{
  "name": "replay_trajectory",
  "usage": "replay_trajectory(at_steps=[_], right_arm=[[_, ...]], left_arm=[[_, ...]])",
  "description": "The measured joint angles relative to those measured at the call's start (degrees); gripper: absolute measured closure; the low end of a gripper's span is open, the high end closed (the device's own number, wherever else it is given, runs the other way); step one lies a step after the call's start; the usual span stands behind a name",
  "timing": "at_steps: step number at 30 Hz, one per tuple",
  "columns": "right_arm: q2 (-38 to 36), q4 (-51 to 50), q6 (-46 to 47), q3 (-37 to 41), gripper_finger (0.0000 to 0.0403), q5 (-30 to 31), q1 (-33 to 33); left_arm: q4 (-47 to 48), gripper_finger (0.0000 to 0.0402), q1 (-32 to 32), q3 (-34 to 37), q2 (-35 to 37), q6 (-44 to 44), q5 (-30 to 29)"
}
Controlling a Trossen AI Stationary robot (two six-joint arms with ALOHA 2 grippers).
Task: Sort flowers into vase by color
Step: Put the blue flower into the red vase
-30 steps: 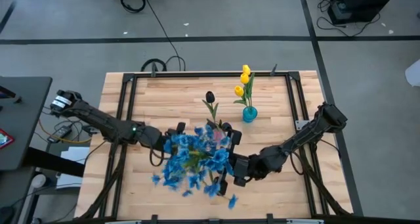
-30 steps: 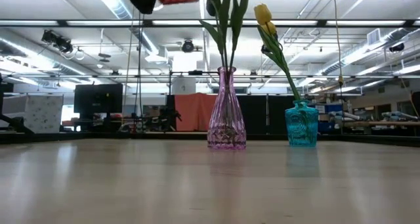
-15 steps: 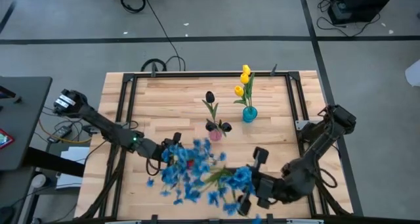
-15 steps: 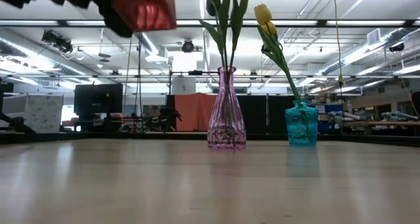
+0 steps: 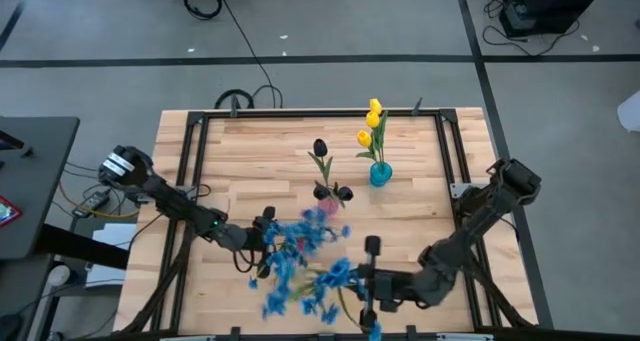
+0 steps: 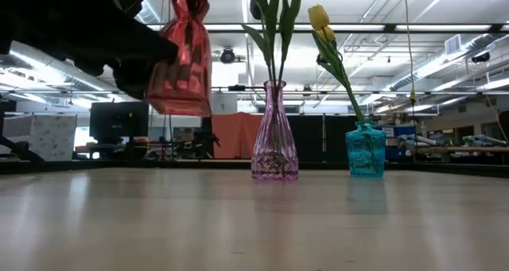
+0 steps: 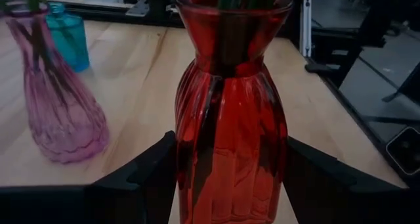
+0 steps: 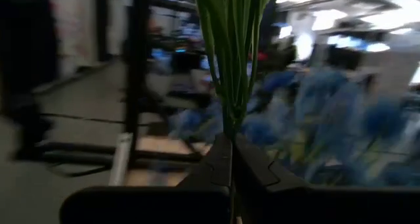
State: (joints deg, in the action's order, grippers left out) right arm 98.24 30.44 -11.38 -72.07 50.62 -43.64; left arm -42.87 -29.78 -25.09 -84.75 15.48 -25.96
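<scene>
High view: yellow flowers point(image 5: 372, 121) and dark flowers point(image 5: 320, 151) already stand in vases at the surface's point(image 5: 250, 151) middle, while the left end effector point(image 5: 262, 243) clamps a raised red vase point(image 6: 181, 60) holding blue flowers point(image 5: 300, 246); the right end effector point(image 5: 368, 281), closed on more blue stems point(image 8: 233, 53), has yet to insert them.

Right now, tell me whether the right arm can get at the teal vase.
Probably not: the right gripper is shut on green stems, far from the teal vase, so it isn't free.
</scene>
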Motion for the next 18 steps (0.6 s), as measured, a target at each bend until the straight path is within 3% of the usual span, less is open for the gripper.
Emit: replay_trajectory(at_steps=[6,12,18], right_arm=[[0.0,5.9,5.8,8.5,0.0391,-14.5,3.4],[0.0,18.5,3.7,18.3,0.0391,-15.7,4.8],[0.0,23.5,3.8,22.7,0.0391,-15.7,5.1]], left_arm=[[-7.3,0.0163,0.1,0.0,-5.7,1.0,-0.8],[-8.8,0.0163,0.3,-0.2,-11.6,1.2,-4.8],[-13.0,0.0163,1.3,-1.6,-16.6,-2.3,-6.5]])
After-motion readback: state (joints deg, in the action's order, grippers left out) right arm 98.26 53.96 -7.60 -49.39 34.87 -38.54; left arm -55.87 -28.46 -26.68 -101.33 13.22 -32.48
